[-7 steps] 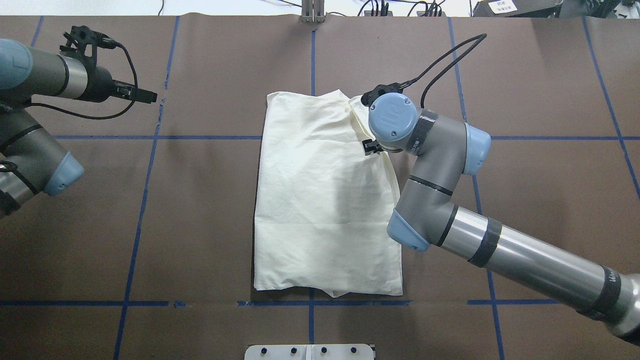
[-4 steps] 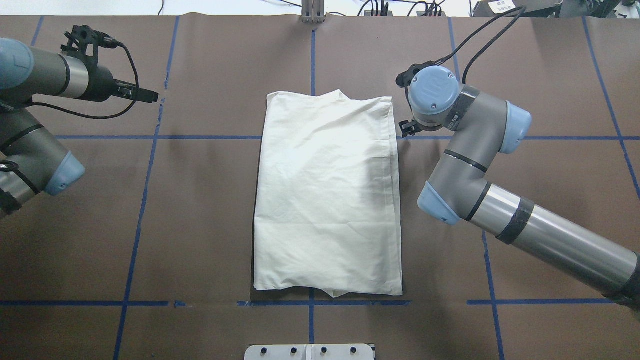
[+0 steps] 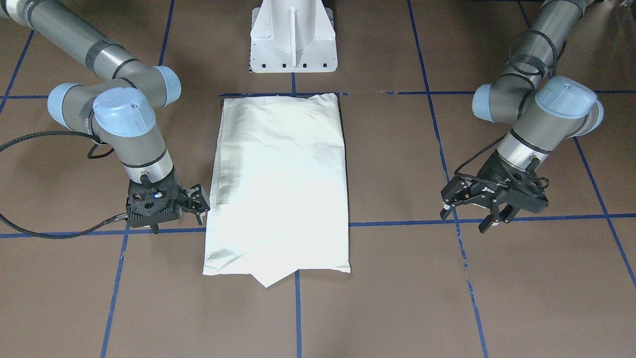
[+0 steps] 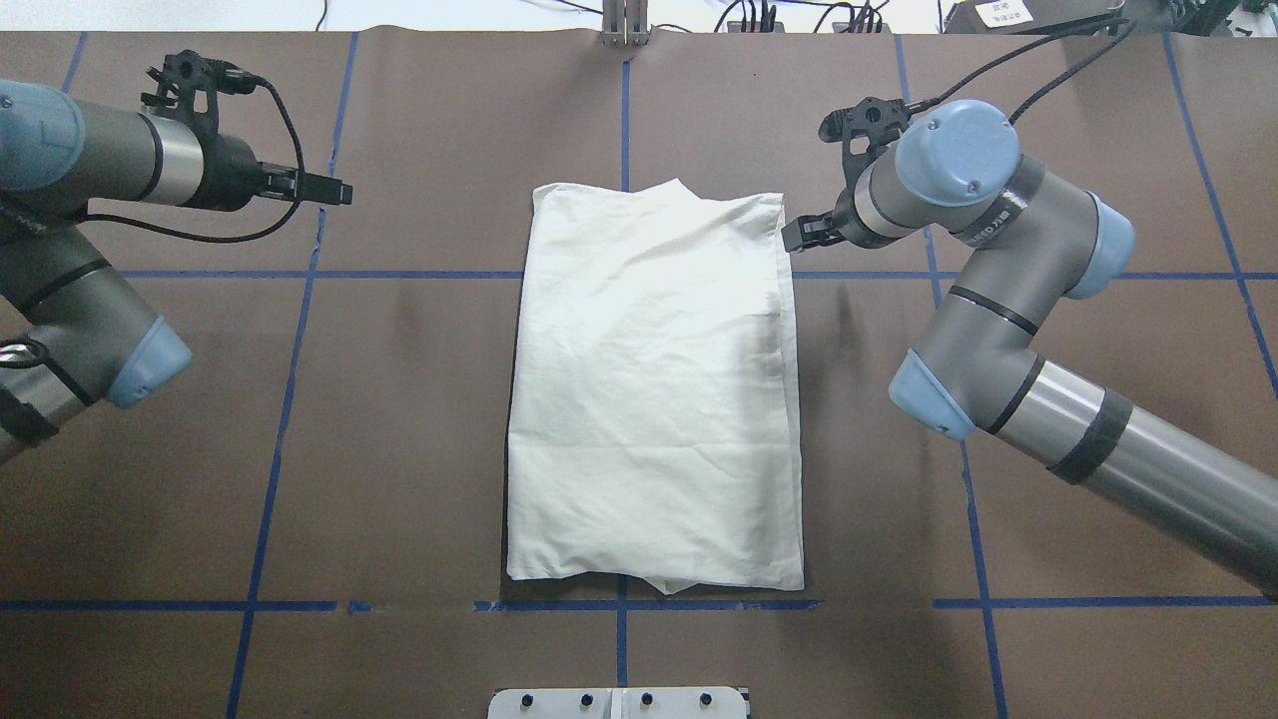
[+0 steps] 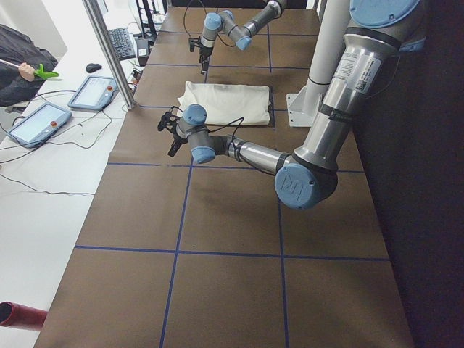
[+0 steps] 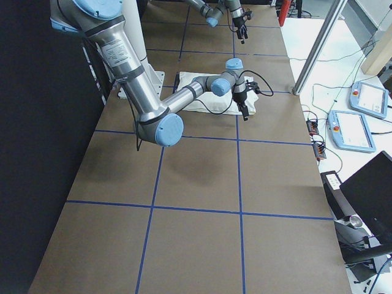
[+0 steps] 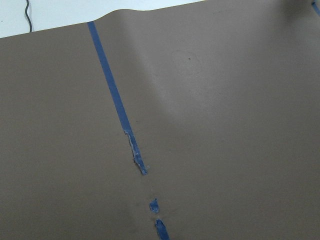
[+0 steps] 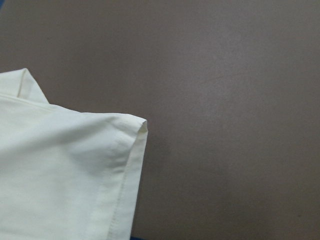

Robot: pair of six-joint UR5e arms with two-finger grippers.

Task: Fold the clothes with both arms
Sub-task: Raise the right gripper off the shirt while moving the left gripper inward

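Observation:
The cream-white shirt [image 4: 649,399] lies flat on the brown table, folded into a tall rectangle with its plain side up [image 3: 278,184]. No print shows. My right gripper [image 4: 794,238] hovers just off the shirt's far right corner, open and empty; in the front view this right gripper [image 3: 202,205] sits beside the shirt's edge without touching it. The right wrist view shows that hemmed corner of the shirt [image 8: 60,175] against bare table. My left gripper [image 4: 339,190] hangs well left of the shirt over a blue tape line; the front view shows this left gripper [image 3: 464,219] open and empty.
Blue tape lines [image 4: 300,275] grid the brown table cover. The white pedestal base [image 3: 293,37] stands at the robot's side of the shirt. Beyond the table's far edge are a metal post [image 5: 109,51], tablets [image 5: 90,93] and a person's hand [image 5: 27,71].
My right gripper let go of the shirt's far right flap and moved off to the right; the flap now lies flat. The left gripper shifted slightly right.

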